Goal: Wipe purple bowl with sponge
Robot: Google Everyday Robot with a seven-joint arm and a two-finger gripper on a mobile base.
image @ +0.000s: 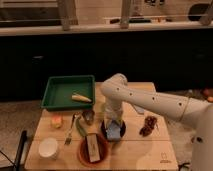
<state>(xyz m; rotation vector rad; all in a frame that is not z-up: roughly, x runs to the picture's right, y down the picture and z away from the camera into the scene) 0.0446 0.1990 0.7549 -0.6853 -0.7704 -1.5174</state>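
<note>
The purple bowl (106,133) sits near the middle of the wooden table (140,150), very dark and mostly covered. The light-blue sponge (114,131) is held over it in my gripper (113,123), which reaches down toward the bowl from the white arm (150,100) coming in from the right. The gripper's tips are hidden against the sponge.
A reddish-brown bowl (83,152) with a tan block (92,147) stands in front left of the purple bowl. A white bowl (49,147), an orange-yellow block (56,121), a fork (70,132), a small metal cup (88,117), a green tray (68,91) and a dark reddish-brown object (148,126) surround it.
</note>
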